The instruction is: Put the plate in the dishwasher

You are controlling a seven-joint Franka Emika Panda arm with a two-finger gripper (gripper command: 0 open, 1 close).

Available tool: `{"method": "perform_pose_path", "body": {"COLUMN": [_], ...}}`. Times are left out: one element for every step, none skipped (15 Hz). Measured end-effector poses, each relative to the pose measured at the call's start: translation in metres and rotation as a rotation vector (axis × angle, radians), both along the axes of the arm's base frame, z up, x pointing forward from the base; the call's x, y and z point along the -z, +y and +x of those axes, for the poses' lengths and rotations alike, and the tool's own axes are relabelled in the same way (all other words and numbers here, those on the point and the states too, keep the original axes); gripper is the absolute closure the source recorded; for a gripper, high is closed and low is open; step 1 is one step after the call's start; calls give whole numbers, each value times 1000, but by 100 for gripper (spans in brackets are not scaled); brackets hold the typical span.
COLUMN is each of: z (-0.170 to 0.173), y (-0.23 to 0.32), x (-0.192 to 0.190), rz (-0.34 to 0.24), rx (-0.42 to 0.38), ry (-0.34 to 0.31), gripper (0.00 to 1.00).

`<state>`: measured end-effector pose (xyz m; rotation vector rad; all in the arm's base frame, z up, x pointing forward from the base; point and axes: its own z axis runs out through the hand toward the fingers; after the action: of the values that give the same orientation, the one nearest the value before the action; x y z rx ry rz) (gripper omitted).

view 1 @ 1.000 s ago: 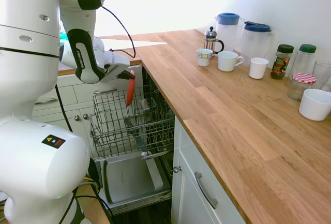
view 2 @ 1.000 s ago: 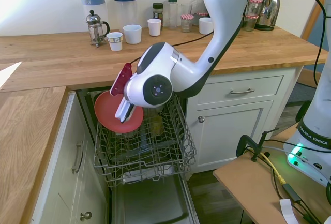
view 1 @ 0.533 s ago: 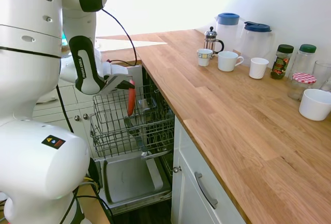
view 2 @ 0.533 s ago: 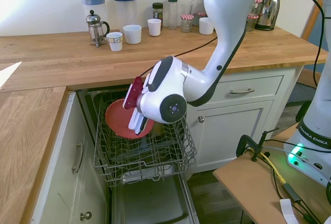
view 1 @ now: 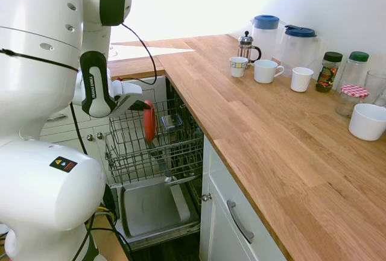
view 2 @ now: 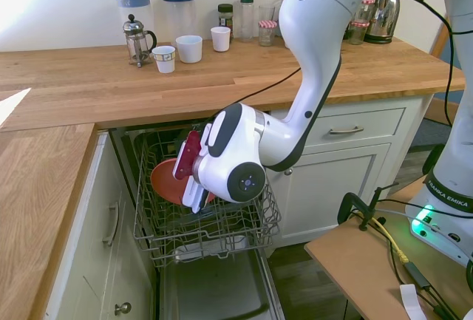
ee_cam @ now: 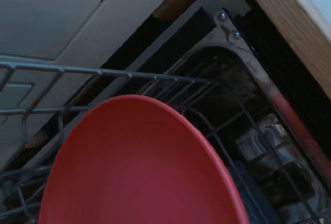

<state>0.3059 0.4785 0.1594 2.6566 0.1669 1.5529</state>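
From the first exterior view I count one plate (view 1: 148,120), coral red and seen edge-on, standing upright in my pincer (view 1: 141,105), whose fingers are clamped on its upper rim. The plate hangs down below the pincer into the one pulled-out rack (view 1: 158,142) of the dishwasher (view 1: 154,207). Wires rise on either side of it, and I cannot tell whether it touches any of them. Below the rack, the grey door panel lies open and flat. Beyond the pincer, on the counter (view 1: 259,134), I count two jugs with blue lids (view 1: 265,30), one French press (view 1: 246,47), three white cups (view 1: 266,71), one white bowl (view 1: 367,121) and several jars (view 1: 329,71), all well apart from the pincer.

In the second exterior view the single plate (view 2: 168,180) shows its face, tilted, its lower part sunk inside the rack (view 2: 208,213) and behind the front wires. The pincer (view 2: 194,191) grips it on the side nearest the arm. The rack's wall stands near the plate on the far side from the pincer, with open rack floor beneath and in front of it.

The wrist view is filled by one red plate (ee_cam: 139,167), with rack wires (ee_cam: 103,73) crossing just beyond its rim and the wooden counter edge (ee_cam: 295,22) further off.
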Motion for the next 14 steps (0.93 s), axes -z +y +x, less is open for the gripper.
{"method": "perform_pose_path", "body": {"z": [2,4,7,9,10,11,12,13,13,12,12,10,8,4], "y": [3,5,7,9,11,12,13,13,13,13,13,13,13,13], "x": [3,6,8,10,10,10,9,9,9,9,11,13,17,19], "rz": [2,4,7,10,13,16,17,16,16,15,14,12,9,9], "rx": [5,10,19,26,31,39,44,49,51,51,51,51,53,64], "ry": [2,5,8,11,12,14,17,19,19,21,23,27,35,50], "gripper": [100,0,0,0,0,0,0,0,0,0,0,0,0,0]}}
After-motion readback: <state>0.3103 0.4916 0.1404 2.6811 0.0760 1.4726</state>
